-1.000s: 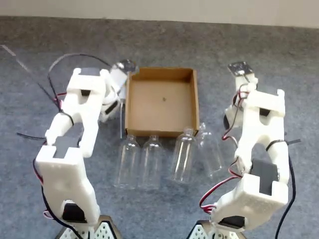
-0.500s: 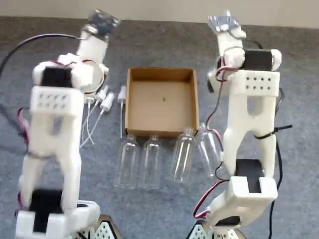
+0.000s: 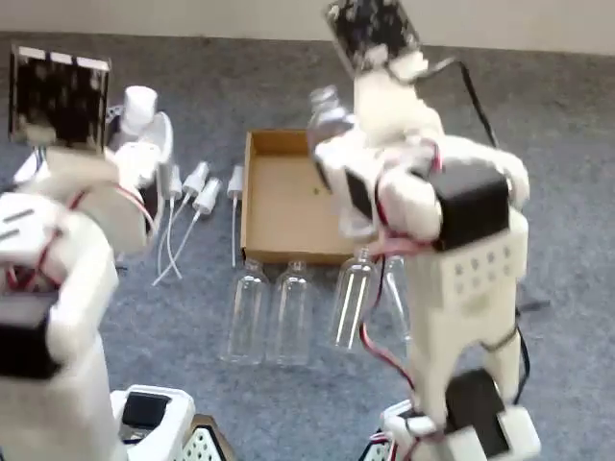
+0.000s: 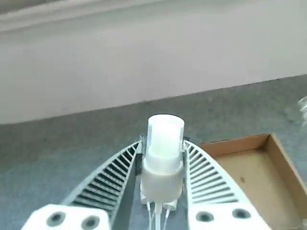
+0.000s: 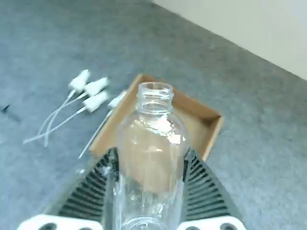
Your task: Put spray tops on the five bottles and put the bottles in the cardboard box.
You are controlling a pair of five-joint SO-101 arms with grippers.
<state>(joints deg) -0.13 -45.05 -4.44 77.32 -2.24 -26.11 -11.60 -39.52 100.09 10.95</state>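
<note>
My left gripper (image 4: 163, 144) is shut on a white spray top (image 4: 163, 155) with its tube hanging down, held high over the table's left side (image 3: 142, 108). My right gripper (image 5: 150, 155) is shut on a clear bottle (image 5: 149, 139) with an open neck, held upright above the cardboard box (image 5: 207, 125). In the high view this bottle (image 3: 330, 113) hangs over the box's (image 3: 279, 206) far edge. Several clear bottles (image 3: 248, 307) lie in a row on the grey mat just in front of the box. One of them is partly hidden behind the right arm.
Several loose spray tops (image 3: 197, 182) with long tubes lie on the mat to the left of the box, also in the right wrist view (image 5: 93, 88). The box's floor is bare. A pale wall (image 4: 144, 57) runs behind the mat.
Both arms have risen from low by the table to high toward the camera. The left gripper has lifted a spray top from beside the box, and the right holds a bottle up over the box.
</note>
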